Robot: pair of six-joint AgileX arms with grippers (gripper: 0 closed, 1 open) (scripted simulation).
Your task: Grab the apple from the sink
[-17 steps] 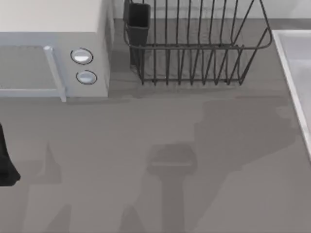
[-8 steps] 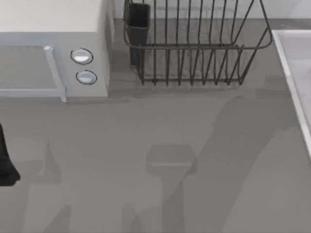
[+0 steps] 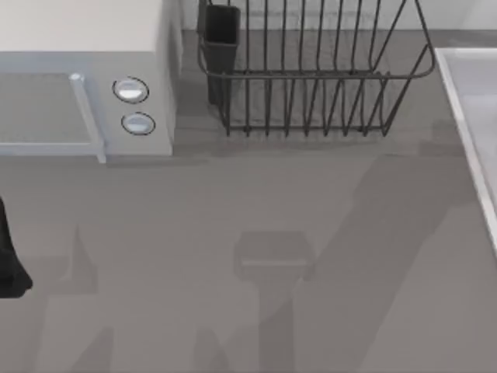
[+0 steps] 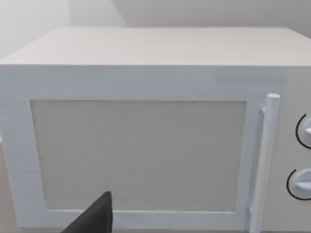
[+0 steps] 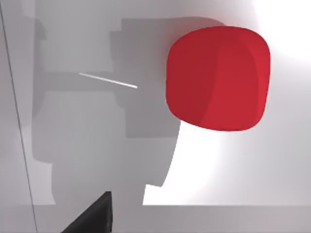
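The apple (image 5: 217, 77) is a smooth bright red lump lying on the pale floor of the sink (image 5: 87, 145), seen close below in the right wrist view. A dark part of my right gripper (image 5: 92, 217) shows at that picture's edge, apart from the apple and not touching it. In the top view the sink's raised rim (image 3: 463, 116) runs along the table's right edge. My left arm (image 3: 9, 264) is parked at the table's left edge, and a dark part of its gripper (image 4: 95, 217) faces the microwave door.
A white microwave (image 3: 85, 93) with two round knobs stands at the back left. A dark wire dish rack (image 3: 311, 70) stands at the back middle, next to the sink. Arm shadows fall across the grey tabletop (image 3: 233, 210).
The right arm's shadow on the table has swung and stretched toward the sink. The left arm, microwave and rack have not moved.
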